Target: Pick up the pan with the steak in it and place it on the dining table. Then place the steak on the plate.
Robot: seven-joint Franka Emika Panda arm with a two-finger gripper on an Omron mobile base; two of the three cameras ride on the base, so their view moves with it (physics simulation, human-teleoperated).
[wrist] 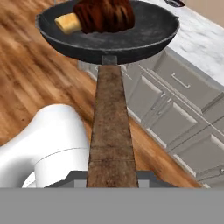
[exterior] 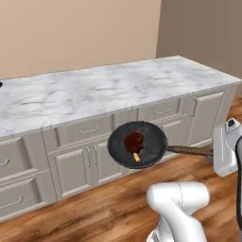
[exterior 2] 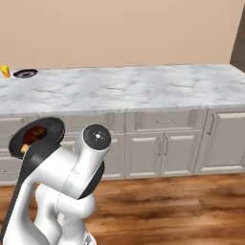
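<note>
The dark round pan (exterior: 149, 146) hangs in the air in front of the cabinets, level, with its brown wooden handle (exterior: 191, 150) pointing right. My gripper (exterior: 212, 152) is shut on the end of that handle. The reddish-brown steak (exterior: 133, 141) with its pale bone end lies in the pan. In the hand view the handle (wrist: 110, 131) runs up from my gripper (wrist: 112, 178) to the pan (wrist: 144, 35), with the steak (wrist: 105, 15) in it. In the right base view my arm partly hides the pan (exterior 2: 50, 128). The dining table and the plate are out of view.
A long marble-topped counter (exterior: 94, 94) over grey cabinets (exterior: 75, 160) runs across behind the pan. At its left end sit a small yellow object (exterior 2: 5, 72) and a small dark round thing (exterior 2: 25, 73), too small to identify. Wooden floor (exterior 2: 182, 206) lies below.
</note>
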